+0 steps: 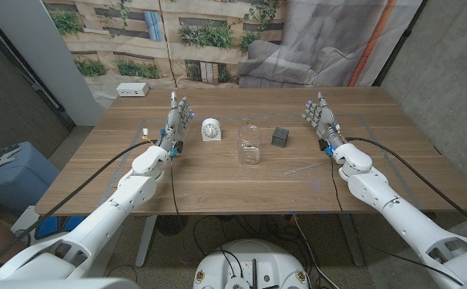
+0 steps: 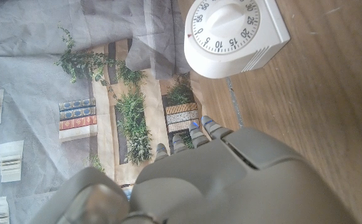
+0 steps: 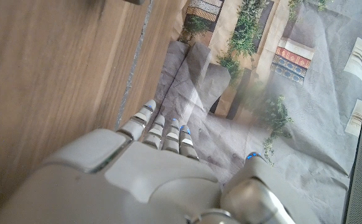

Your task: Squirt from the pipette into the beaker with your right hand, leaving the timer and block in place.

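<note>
A clear glass beaker (image 1: 249, 144) stands upright at the table's middle. Left of it sits a white round-dial timer (image 1: 210, 129) (image 2: 234, 34), and right of it a small black block (image 1: 280, 136). A thin clear pipette (image 1: 302, 169) lies on the wood in front of the block, nearer my right arm. My right hand (image 1: 322, 119) (image 3: 150, 174) hovers edge-on above the table to the right of the block, fingers straight and holding nothing. My left hand (image 1: 177, 120) (image 2: 218, 180) hovers the same way left of the timer, also holding nothing.
A white power strip (image 1: 133, 90) lies at the table's far left corner. Black cables run along both arms. A printed backdrop hangs behind the wooden table (image 1: 217, 181), and a blue object (image 1: 13, 172) sits on the floor to the left.
</note>
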